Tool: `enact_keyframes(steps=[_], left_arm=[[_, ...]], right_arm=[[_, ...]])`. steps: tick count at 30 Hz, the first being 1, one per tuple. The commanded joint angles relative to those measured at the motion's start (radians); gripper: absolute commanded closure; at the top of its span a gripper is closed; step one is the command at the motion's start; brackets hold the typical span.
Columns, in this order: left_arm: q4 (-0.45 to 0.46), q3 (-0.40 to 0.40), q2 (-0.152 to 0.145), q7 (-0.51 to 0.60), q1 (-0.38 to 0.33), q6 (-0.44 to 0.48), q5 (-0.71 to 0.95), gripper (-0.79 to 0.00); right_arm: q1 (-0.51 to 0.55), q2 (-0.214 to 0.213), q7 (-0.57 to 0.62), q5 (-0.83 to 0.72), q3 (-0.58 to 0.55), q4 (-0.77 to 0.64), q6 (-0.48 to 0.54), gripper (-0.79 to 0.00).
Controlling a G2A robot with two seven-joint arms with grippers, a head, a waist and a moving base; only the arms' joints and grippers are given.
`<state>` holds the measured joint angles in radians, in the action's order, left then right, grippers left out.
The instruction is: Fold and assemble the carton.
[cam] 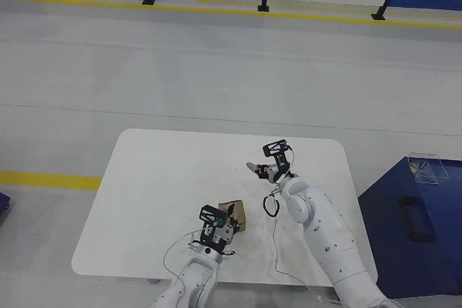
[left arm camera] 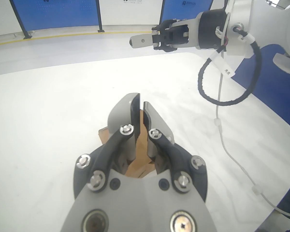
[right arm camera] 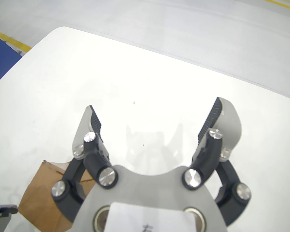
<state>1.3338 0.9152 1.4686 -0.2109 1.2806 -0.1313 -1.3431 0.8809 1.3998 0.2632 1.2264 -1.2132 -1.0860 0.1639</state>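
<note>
carton [cam: 233, 213] sits low on the counter [cam: 162, 169], a little to the front of the middle in the top view. Left jaws are narrow, nearly shut on nothing above the carton; the left wrist view has brown board showing through between the pads [left arm camera: 134, 117]. Right jaws are wide and hold nothing, hovering over bare counter at about 1 o'clock from the carton, well apart from it. Judgement: the step in hand looks like the left arm moving over the carton without holding it while the right arm waits. To fold it well, the left arm should take a firm hold without dragging or twisting, since thin board likely creases off-line. The right arm should approach from 1 o'clock, press along the crease rather than mid-panel, and keep its black cable loop [left arm camera: 226, 103] off the flaps. View differences: the left wrist view gives the narrow jaw gap, but the jaws cover most of the carton body. The right wrist view gives the carton's outer brown face [right arm camera: 43, 184], with a dark line near its upper edge; slit or crease, cannot tell. The top view gives the layout of both arms.
</note>
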Motion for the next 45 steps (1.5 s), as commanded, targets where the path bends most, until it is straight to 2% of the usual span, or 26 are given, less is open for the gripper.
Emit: enact_keyframes(steps=[1,5,11,16,18,22,27,30,37,38,39,40,42,43,45], left_arm=[[-0.02,0.001,0.002,0.031,-0.01,-0.001,-0.001,0.0],[-0.065,-0.007,0.007,0.1,-0.031,-0.018,-0.024,0.0],[-0.041,0.007,0.014,-0.007,-0.017,-0.015,0.036,0.0],[-0.081,0.002,0.014,0.071,-0.032,-0.012,-0.007,0.0],[-0.073,0.003,0.017,0.045,-0.03,-0.029,-0.005,0.0],[-0.05,0.019,0.019,-0.041,-0.012,0.007,0.048,0.0],[-0.093,0.011,0.019,0.037,-0.021,-0.005,-0.002,0.0],[-0.071,0.02,0.023,-0.05,-0.014,-0.014,0.021,0.0],[0.065,0.085,0.017,-0.474,0.105,0.05,0.122,0.0],[0.075,0.094,0.016,-0.504,0.119,0.047,0.133,-0.332],[0.075,0.094,0.016,-0.504,0.119,0.047,0.133,-0.779],[0.074,0.092,0.016,-0.494,0.116,0.049,0.131,-0.001],[0.077,0.095,0.016,-0.521,0.121,0.047,0.134,-0.016],[0.076,0.095,0.016,-0.513,0.12,0.047,0.134,-0.055],[0.075,0.094,0.016,-0.503,0.119,0.047,0.133,-0.193]], right_arm=[[0.0,0.0,0.0,0.0,0.0,0.0,0.0,-0.785],[0.0,0.0,0.0,0.0,0.0,0.0,0.0,-0.785],[0.0,0.0,0.0,0.0,0.0,0.0,0.0,-0.785],[0.0,0.0,0.0,0.0,0.0,0.0,0.0,-0.785],[0.0,0.0,0.0,0.0,0.0,0.0,0.0,-0.785],[0.0,0.0,0.0,0.0,0.0,0.0,0.0,-0.785],[0.0,0.0,0.0,0.0,0.0,0.0,0.0,-0.785],[0.0,0.0,0.0,0.0,0.0,0.0,0.0,-0.785],[0.0,0.0,0.0,0.0,0.0,0.0,0.0,-0.785],[0.0,0.0,0.0,0.0,0.0,0.0,0.0,-0.785],[0.0,0.0,0.0,0.0,0.0,0.0,0.0,-0.785],[0.0,0.0,0.0,0.0,0.0,0.0,0.0,-0.784],[0.0,0.0,0.0,0.0,0.0,0.0,0.0,-0.784],[0.0,0.0,0.0,0.0,0.0,0.0,0.0,-0.784],[0.0,0.0,0.0,0.0,0.0,0.0,0.0,-0.784]])
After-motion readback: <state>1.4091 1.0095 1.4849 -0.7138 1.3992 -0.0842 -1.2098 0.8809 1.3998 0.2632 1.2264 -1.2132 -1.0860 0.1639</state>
